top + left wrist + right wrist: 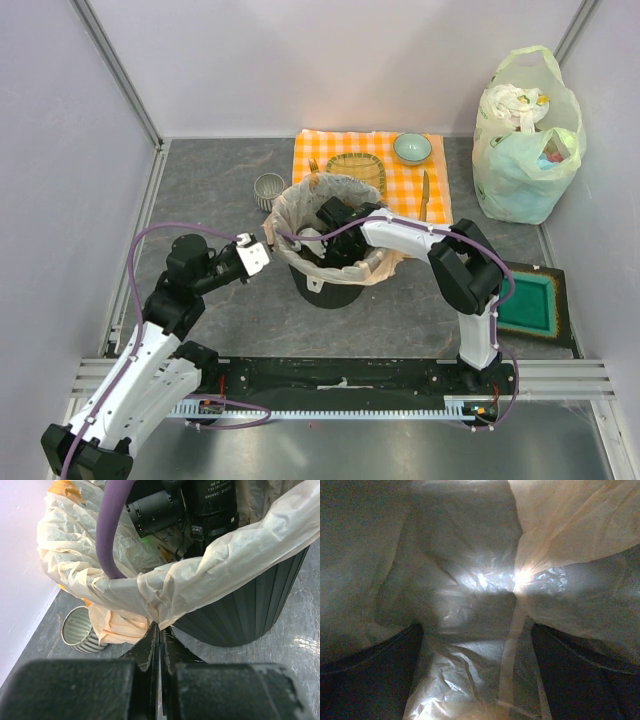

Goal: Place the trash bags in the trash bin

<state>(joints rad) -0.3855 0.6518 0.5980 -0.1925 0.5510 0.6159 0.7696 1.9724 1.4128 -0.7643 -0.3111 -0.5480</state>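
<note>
Lining the trash bin (pixel 250 610), the peach trash bag (pixel 200 575) folds over its rim; the right gripper (pixel 476 630) sits inside it with jaws wide, the left gripper (pixel 159 635) at its hem with jaws shut. Pulling away, either could snag the thin film and drag it out.

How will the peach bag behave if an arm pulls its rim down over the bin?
Probably floppy: the bag sags in crinkled folds over the bin. Likely very light, being thin enough for light to show through. It may slip off the rim, since its film looks smooth.
</note>
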